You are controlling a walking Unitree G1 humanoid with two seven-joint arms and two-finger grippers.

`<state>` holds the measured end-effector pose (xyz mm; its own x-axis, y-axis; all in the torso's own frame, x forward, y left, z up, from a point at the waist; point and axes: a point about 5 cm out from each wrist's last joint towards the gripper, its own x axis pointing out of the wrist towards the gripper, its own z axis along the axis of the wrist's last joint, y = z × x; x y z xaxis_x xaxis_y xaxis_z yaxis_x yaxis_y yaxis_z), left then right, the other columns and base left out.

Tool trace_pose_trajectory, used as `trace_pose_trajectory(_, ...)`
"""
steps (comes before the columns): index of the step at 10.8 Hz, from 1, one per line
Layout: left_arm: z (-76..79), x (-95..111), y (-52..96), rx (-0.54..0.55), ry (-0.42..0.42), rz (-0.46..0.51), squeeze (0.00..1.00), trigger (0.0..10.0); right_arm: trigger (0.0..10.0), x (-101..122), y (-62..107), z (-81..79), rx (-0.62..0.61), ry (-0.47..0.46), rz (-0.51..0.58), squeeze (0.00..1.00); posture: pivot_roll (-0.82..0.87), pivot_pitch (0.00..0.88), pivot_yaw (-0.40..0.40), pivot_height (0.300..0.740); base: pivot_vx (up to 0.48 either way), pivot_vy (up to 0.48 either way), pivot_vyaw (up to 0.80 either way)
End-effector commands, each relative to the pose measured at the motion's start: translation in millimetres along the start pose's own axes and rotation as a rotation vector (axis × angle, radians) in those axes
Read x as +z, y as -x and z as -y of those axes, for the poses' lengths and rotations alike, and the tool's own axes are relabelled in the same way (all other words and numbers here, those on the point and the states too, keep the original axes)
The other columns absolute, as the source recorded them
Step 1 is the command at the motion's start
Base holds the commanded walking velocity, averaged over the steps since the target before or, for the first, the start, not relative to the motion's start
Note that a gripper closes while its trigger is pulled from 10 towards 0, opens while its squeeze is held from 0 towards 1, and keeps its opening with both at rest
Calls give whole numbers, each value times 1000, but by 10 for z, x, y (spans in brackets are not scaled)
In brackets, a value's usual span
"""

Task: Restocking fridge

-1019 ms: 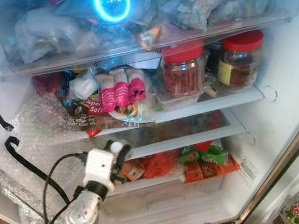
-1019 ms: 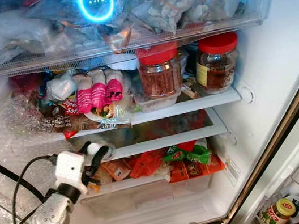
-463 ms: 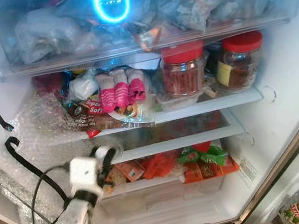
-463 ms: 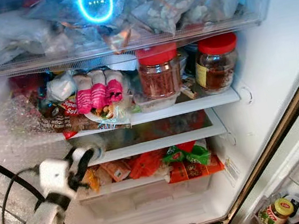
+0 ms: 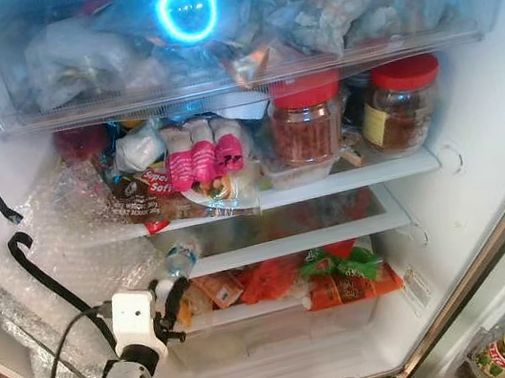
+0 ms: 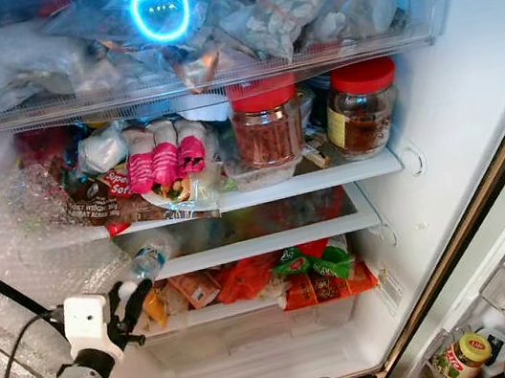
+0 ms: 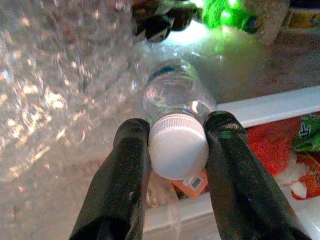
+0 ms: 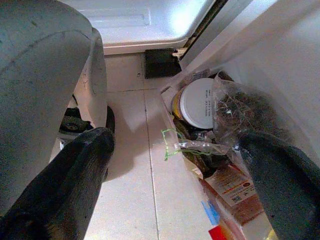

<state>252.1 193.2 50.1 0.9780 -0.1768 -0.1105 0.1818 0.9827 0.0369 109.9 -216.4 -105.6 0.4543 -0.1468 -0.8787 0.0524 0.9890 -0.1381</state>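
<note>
Lying on its side on the middle glass shelf, a small water bottle has been laid with its white cap outward, beside the bubble wrap. The left gripper is seen spread just wide of that cap, a finger on either side (contact cannot be confirmed), so the bottle is judged released. Two red-lidded jars are kept on the shelf above, bagged food in the top drawer. The right gripper hangs wide open near the floor.
</note>
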Motion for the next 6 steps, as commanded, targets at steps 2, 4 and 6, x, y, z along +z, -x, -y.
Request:
trace_pose_trajectory(2,31,-131,-59,-16,25,-87,0,10000,10000,31,-5,-10,3,5,12,0,-87,0,-34,642,0,0,0)
trace_pose_trajectory(4,70,-73,-214,-33,25,-69,0,10000,10000,17,-2,-6,0,7,9,0,-95,0,-35,642,0,0,0)
trace_pose_trajectory(6,113,-75,-386,-39,20,-76,0,10000,10000,10,-1,-6,-3,11,6,0,-101,0,-38,642,0,0,0)
